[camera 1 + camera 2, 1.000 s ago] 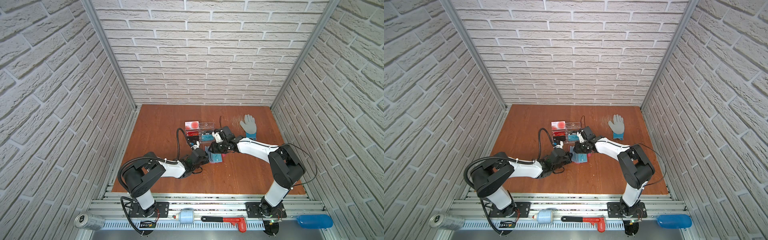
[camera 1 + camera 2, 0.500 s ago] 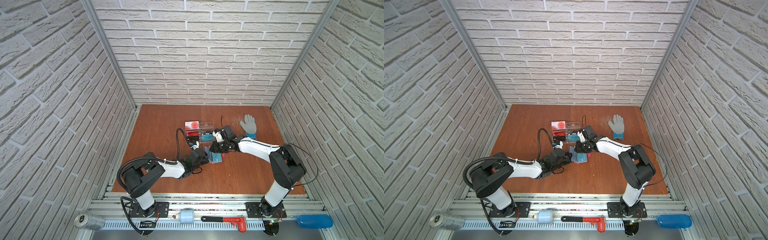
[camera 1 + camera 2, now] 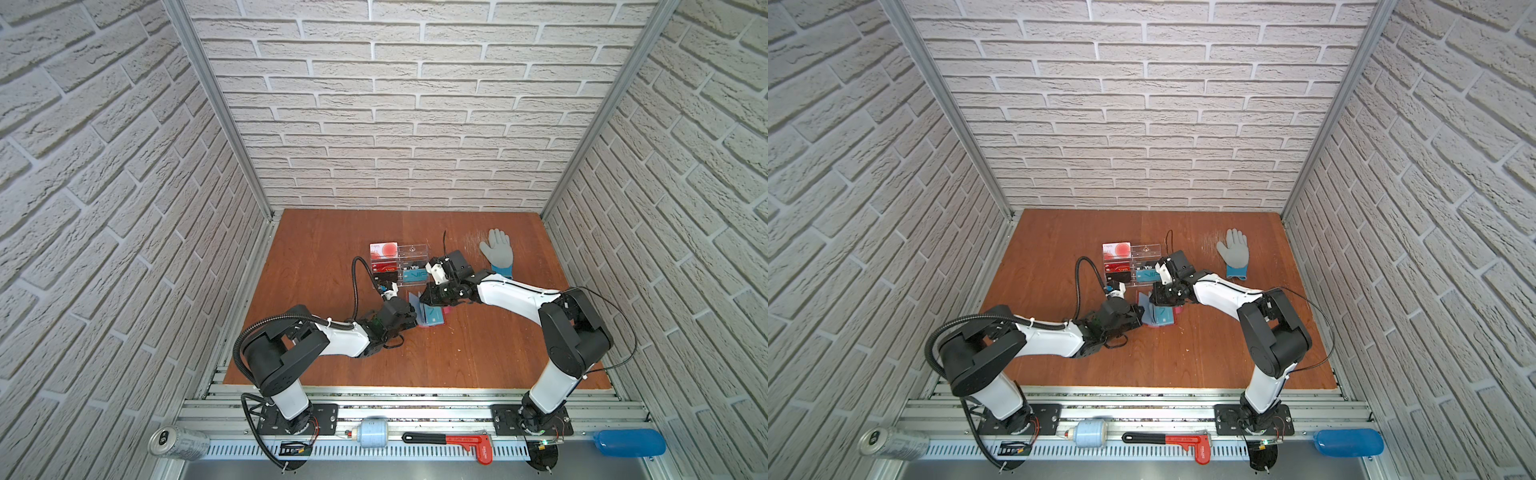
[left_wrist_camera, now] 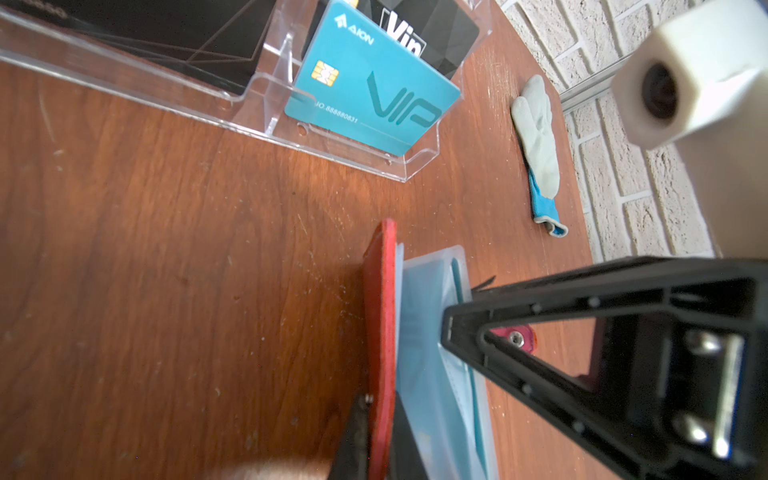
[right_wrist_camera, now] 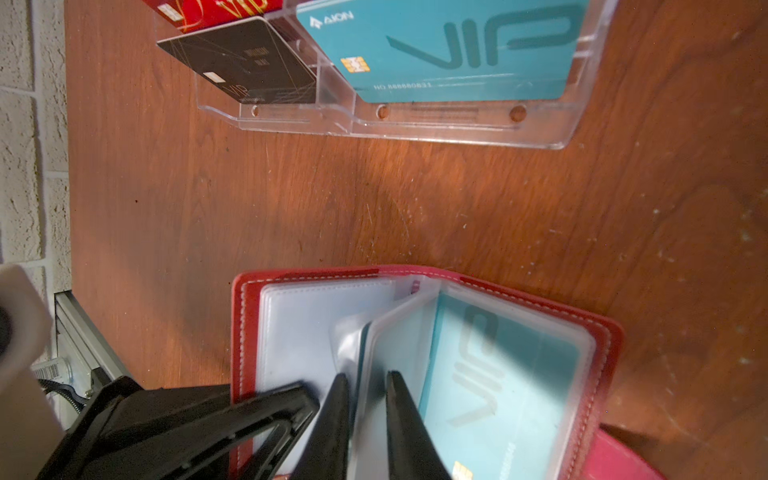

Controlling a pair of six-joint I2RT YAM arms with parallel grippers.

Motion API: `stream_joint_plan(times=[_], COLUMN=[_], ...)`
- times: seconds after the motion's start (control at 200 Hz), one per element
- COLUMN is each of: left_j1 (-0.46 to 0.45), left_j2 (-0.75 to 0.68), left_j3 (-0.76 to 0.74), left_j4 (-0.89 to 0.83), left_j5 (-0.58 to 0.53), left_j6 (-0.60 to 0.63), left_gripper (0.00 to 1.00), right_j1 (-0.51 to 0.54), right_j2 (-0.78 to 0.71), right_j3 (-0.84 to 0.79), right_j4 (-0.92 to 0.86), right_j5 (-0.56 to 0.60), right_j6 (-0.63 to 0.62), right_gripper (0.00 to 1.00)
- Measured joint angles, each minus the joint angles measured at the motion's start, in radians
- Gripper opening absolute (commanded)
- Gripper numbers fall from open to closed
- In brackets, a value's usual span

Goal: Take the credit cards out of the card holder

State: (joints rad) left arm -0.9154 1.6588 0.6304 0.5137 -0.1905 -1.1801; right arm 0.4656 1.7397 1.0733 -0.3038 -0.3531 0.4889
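Red card holder [image 5: 242, 332] with white stitching; teal credit card [image 5: 511, 374]; grey-blue glove [image 3: 497, 254].

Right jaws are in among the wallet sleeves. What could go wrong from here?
1. The right gripper straddles a clear sleeve; it may pinch plastic rather than a credit card and lift the whole card holder.
2. The left gripper clamps only the holder's red edge; a hard pull might slip it free.
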Motion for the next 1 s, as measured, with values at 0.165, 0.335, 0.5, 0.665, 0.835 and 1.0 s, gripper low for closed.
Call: stream_joint_plan(times=[0.165,0.335,0.5,0.665,0.835,1.0], left_j1=[0.001,0.003,0.005,0.006,0.006,0.006], left_j2=[-0.004,-0.011,-0.012,-0.013,-0.013,-0.015], left_j3=[-0.004,-0.008,-0.011,-0.017,-0.022,-0.024], left_j4=[0.0,0.0,0.0,0.003,0.011,0.011], left_j5=[0.0,0.001,0.001,0.0,0.0,0.0], left_j6=[0.0,0.0,0.0,0.0,0.0,-0.001], left_gripper=[0.0,0.0,0.0,0.0,0.0,0.0], right_j1=[-0.009,-0.024,-0.04,-0.051,-0.053,-0.054], right_j2=[0.003,0.006,0.006,0.007,0.008,0.008], right_j3=[0.0,-0.005,-0.019,-0.028,-0.03,-0.03], right_j4=[0.001,0.009,0.028,0.039,0.04,0.039], right_j5=[-0.028,-0.066,-0.098,-0.12,-0.124,-0.124], right_j6=[0.001,0.006,0.021,0.031,0.035,0.037], right_gripper=[0.24,0.25,0.28,0.3,0.32,0.37])
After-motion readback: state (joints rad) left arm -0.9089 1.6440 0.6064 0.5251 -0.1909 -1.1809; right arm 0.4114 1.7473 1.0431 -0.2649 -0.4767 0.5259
